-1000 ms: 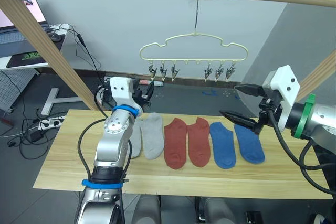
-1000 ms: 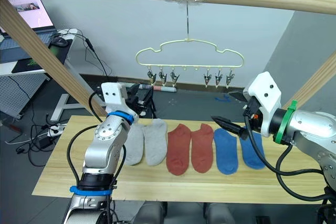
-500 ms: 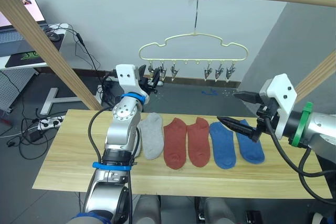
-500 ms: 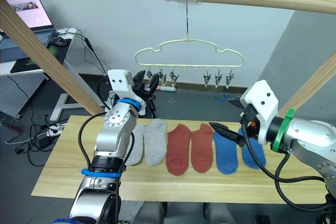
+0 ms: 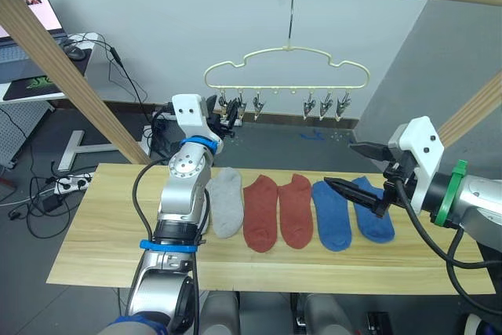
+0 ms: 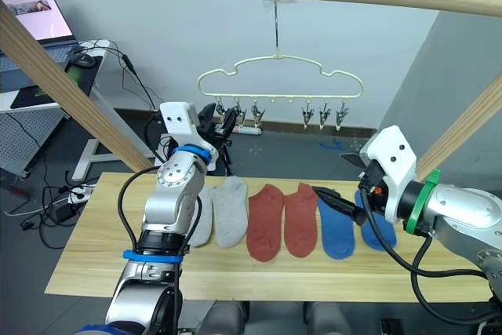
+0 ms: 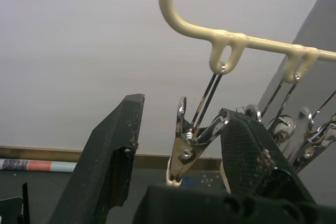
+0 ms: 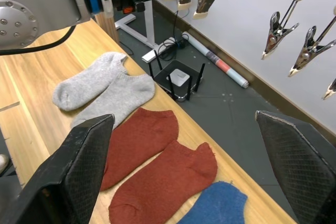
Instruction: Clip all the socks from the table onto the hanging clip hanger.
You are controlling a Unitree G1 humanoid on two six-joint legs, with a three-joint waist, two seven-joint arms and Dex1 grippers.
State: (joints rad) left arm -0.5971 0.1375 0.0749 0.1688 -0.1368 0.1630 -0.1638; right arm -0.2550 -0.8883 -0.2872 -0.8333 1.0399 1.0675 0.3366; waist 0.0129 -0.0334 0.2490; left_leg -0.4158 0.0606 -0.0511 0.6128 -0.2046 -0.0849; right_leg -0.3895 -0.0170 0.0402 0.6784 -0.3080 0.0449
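A pale wall (image 5: pixel 157 29), dark floor (image 5: pixel 47 154) and a side desk (image 5: pixel 35 88) with cables are observed

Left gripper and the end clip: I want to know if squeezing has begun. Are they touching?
Apart. The left wrist view shows the clip hanging between the left gripper's open jaws with background visible on both sides.

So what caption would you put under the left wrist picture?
Open left tool brackets the end metal clip of the pale yellow clip hanger.
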